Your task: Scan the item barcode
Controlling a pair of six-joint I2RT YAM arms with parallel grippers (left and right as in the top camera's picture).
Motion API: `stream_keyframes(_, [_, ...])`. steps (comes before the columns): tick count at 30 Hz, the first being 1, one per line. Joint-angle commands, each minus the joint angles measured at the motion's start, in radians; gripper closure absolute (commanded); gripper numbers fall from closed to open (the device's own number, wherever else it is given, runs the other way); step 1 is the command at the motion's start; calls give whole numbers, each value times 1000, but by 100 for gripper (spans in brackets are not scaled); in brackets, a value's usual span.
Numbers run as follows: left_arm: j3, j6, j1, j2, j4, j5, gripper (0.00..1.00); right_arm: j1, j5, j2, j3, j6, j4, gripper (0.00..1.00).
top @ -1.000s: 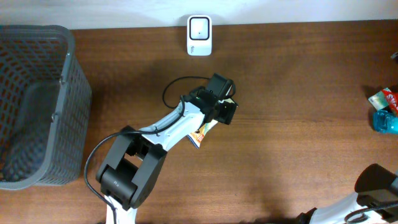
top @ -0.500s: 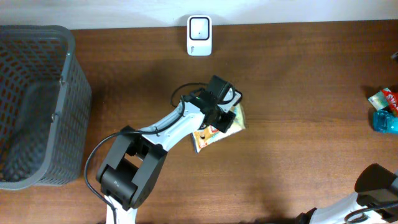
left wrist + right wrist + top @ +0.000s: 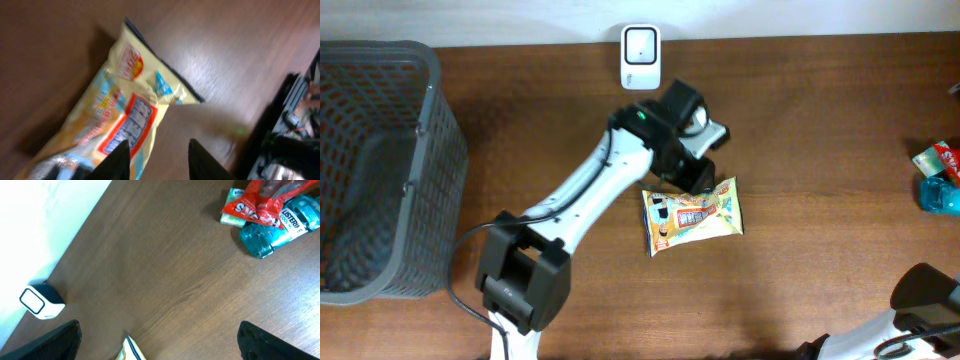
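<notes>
The item is a yellow snack bag [image 3: 692, 215] with red and blue print, lying flat on the wooden table. In the left wrist view the bag [image 3: 120, 110] fills the left side, blurred. My left gripper [image 3: 158, 145] hovers above the bag's far edge, its jaws apart with part of the bag and table between them. From overhead that gripper [image 3: 700, 178] sits just behind the bag. A white barcode scanner [image 3: 640, 43] stands at the table's back edge. My right gripper [image 3: 159, 327] is wide open over bare wood, and the bag's corner [image 3: 131, 350] shows low between its fingers.
A dark mesh basket [image 3: 445, 170] stands at the far left. A red packet and a teal mouthwash bottle [image 3: 940, 175] lie at the right edge; the same bottle [image 3: 265, 232] shows in the right wrist view. The right arm's base [image 3: 925, 300] is at the bottom right.
The left gripper shut on the bag, dragged it right and turned it face up, then let go and rose. The right arm has not moved.
</notes>
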Motion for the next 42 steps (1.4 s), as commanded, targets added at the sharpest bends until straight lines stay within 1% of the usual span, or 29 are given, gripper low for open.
stream_keyframes(1, [163,15,68,-13,-165,2,65,2,-9,4,-4,5,1,2])
stream_keyframes(3, [209,24,89,-21,-280,-63,64,2,-9,4,-4,5,0,2])
stream_keyframes(4, [217,23,92,-29,-328,-131,64,2,-9,4,-4,5,1,2])
stream_keyframes(5, [217,23,92,-34,-343,-162,63,2,-9,4,-4,5,1,2])
stream_keyframes(6, [217,23,92,-43,-364,-187,60,2,-9,4,-4,5,1,2])
stream_keyframes(7, [217,23,94,-55,-380,-187,55,2,-9,4,-4,5,0,2])
stream_keyframes(11, [217,11,131,-117,-438,-187,49,2,-9,4,-4,5,1,2])
stream_keyframes(12, [217,11,140,-124,-452,-188,45,2,-9,4,-4,5,0,2])
stream_keyframes(14, [204,11,139,-123,-461,-187,24,2,-9,4,-4,5,1,2])
stream_keyframes(15, [192,11,139,-123,-461,-187,6,2,-9,4,-4,5,1,2])
stream_keyframes(16, [173,11,139,-123,-457,-187,0,2,-9,4,-4,5,1,2])
stream_keyframes(19, [114,10,140,-123,-395,-188,1,2,-9,4,-4,5,0,2])
stream_keyframes(20, [97,-5,139,-123,-364,-188,1,2,-9,4,-4,5,1,2])
stream_keyframes(22, [45,-73,138,-121,-287,-195,1,2,-9,4,-4,5,1,2])
stream_keyframes(25, [-60,-102,137,-121,-201,-196,0,2,-9,4,-4,5,1,2])
stream_keyframes(27, [-121,-102,137,-121,-176,-174,16,2,-9,4,-4,5,1,2])
stream_keyframes(30, [-186,-102,109,-119,-148,-168,45,2,-13,4,-4,5,1,2])
stream_keyframes(31, [-204,-107,101,-119,-129,-168,62,2,-13,4,-4,5,1,2])
stream_keyframes(32, [-214,-118,95,-117,-115,-168,70,2,-13,4,-4,5,1,2])
stream_keyframes(33, [-218,-124,95,-117,-107,-168,80,2,-57,4,-4,13,0,2])
stream_keyframes(34, [-218,-124,95,-115,-99,-168,86,2,-130,3,-4,10,-6,2])
stream_keyframes(35, [-218,-124,94,-112,-90,-168,90,11,-212,6,-5,-46,-36,2])
stream_keyframes(36, [-218,-129,90,-103,-73,-168,93,49,-259,10,-5,-151,-90,2])
stream_keyframes(37, [-218,-154,86,-90,-67,-168,95,87,-250,13,-11,-226,-116,1])
stream_keyframes(38, [-218,-179,84,-81,-66,-168,98,154,-225,6,-58,-322,-116,16])
stream_keyframes(39, [-218,-192,82,-70,-67,-167,100,208,-190,6,-100,-337,-116,28])
stream_keyframes(40, [-218,-192,80,-60,-66,-167,100,273,-146,7,-169,-337,-116,47])
stream_keyframes(42, [-218,-192,76,-48,-66,-167,100,400,-127,8,-340,-337,-92,83])
